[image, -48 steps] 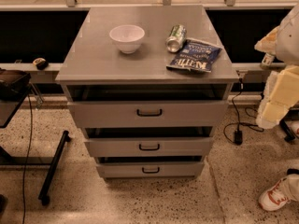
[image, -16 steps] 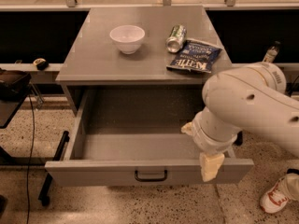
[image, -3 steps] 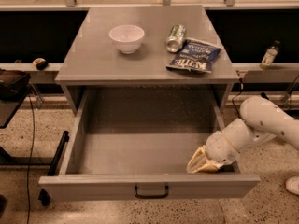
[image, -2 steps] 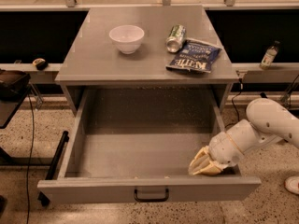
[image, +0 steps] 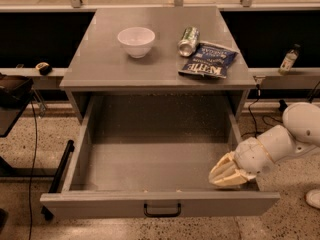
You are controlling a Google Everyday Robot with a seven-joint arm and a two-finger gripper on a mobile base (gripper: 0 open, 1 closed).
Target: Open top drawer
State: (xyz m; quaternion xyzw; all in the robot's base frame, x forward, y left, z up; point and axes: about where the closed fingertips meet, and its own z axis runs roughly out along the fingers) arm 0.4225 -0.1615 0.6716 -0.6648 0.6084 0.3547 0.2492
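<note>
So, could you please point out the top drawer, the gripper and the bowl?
top drawer (image: 162, 216): camera view, black handle.
gripper (image: 220, 176): camera view, tip, in drawer's right front corner.
bowl (image: 136, 38): camera view, centre.

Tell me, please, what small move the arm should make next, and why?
Probably lift the gripper up and clear of the top drawer. The drawer stands pulled far out, its interior exposed, and the gripper sits low at its front right corner, away from the handle; more pulling seems needless.
</note>
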